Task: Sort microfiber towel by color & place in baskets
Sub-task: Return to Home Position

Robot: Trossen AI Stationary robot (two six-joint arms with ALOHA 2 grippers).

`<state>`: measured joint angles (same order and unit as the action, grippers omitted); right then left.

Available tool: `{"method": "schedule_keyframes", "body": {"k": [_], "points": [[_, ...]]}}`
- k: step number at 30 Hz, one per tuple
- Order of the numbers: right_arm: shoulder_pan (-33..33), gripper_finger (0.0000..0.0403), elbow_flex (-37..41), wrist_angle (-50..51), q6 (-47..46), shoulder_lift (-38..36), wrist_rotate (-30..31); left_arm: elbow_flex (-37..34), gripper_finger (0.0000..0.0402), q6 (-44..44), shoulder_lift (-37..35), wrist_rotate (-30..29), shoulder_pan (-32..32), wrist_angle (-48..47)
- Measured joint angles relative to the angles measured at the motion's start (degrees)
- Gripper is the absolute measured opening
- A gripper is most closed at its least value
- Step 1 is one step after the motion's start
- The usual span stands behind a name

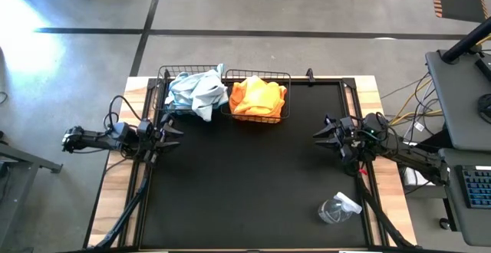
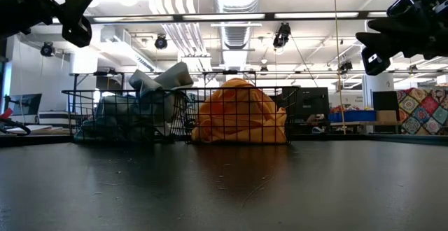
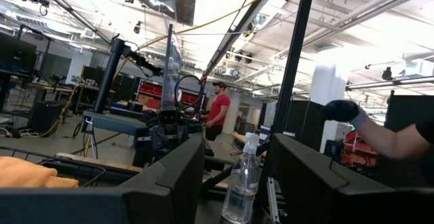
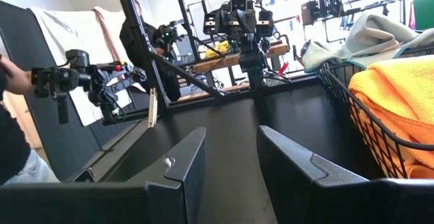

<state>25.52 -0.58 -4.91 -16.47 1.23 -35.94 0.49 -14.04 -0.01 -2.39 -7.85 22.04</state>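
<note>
Two black wire-mesh baskets stand side by side at the table's far edge. The left basket (image 1: 170,107) holds pale blue-grey towels (image 1: 196,92), one spilling over its right rim. The right basket (image 1: 285,109) is heaped with orange towels (image 1: 258,97). In the low view the blue-grey pile (image 2: 150,101) and the orange pile (image 2: 241,112) rise above the rims. My left gripper (image 1: 175,133) hovers open at the table's left edge, near the left basket. My right gripper (image 1: 318,135) hovers open at the right side, level, pointing left.
A clear plastic spray bottle (image 1: 337,208) lies on the table near its right front corner; it also shows in the left wrist view (image 3: 241,183). The black mat (image 1: 245,184) between the arms is bare. People stand in the room beyond the table.
</note>
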Motion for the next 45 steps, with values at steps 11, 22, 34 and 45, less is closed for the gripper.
{"method": "schedule_keyframes", "body": {"k": [11, 22, 34, 45], "points": [[0.0, 0.0125, 0.0, 0.0, 0.0, 0.0, 0.0, 0.8, 0.0158, 0.0, 0.3, 0.0, 0.0, -0.2], [0.0, 0.0125, 0.0, 0.0, 0.0, 0.0, 0.0, 1.2, 0.0158, 0.0, 0.3, 0.0, 0.0, -0.2], [0.0, 0.0125, 0.0, 0.0, 0.0, 0.0, 0.0, 1.2, 0.0158, 0.0, 0.3, 0.0, 0.0, -0.2], [0.0, 0.0125, 0.0, 0.0, 0.0, 0.0, 0.0, 1.3, 0.0158, 0.0, 0.3, 0.0, 0.0, -0.2]]}}
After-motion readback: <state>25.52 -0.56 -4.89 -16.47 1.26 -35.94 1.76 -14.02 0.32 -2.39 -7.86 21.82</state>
